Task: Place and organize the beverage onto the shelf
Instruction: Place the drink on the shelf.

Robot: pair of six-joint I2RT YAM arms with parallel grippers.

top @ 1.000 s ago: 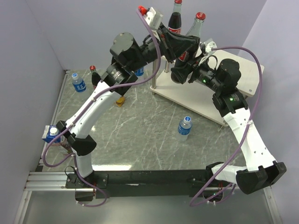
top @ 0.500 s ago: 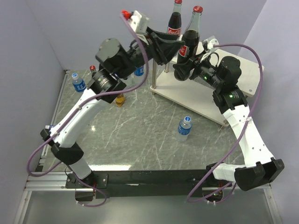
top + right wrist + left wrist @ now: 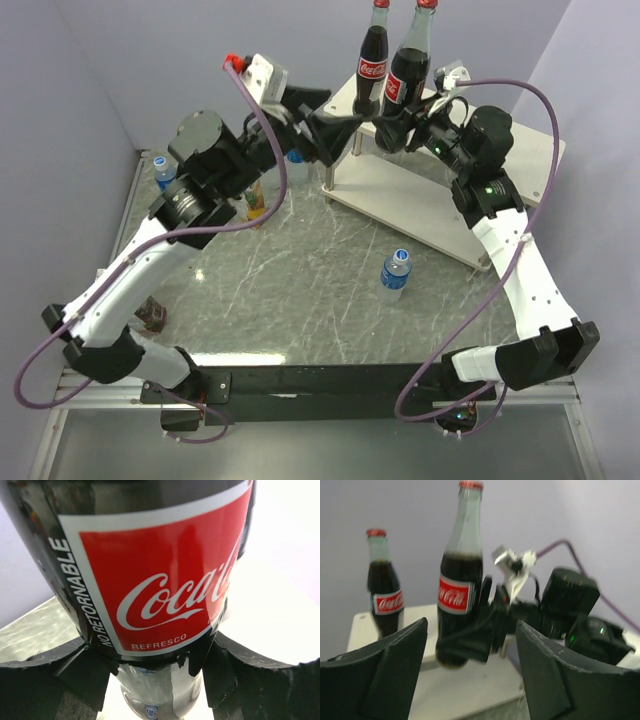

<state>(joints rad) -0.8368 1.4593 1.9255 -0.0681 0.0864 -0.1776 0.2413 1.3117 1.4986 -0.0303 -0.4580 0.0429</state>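
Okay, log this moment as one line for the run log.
left fingers: open, empty | right fingers: shut on cola bottle | position: in the air at front edge of shelf top, beside second cola bottle

On my overhead feed the bench (image 3: pixel 300 300) is a grey-green marbled slab with white veins, boxed in by pale lilac walls (image 3: pixel 60 90) on its left, far and right sides. A silver metal rail (image 3: pixel 100 385) runs along its near edge. Toward the far-left corner I see a small yellow-orange item (image 3: pixel 257 209), partly hidden, which I cannot identify.
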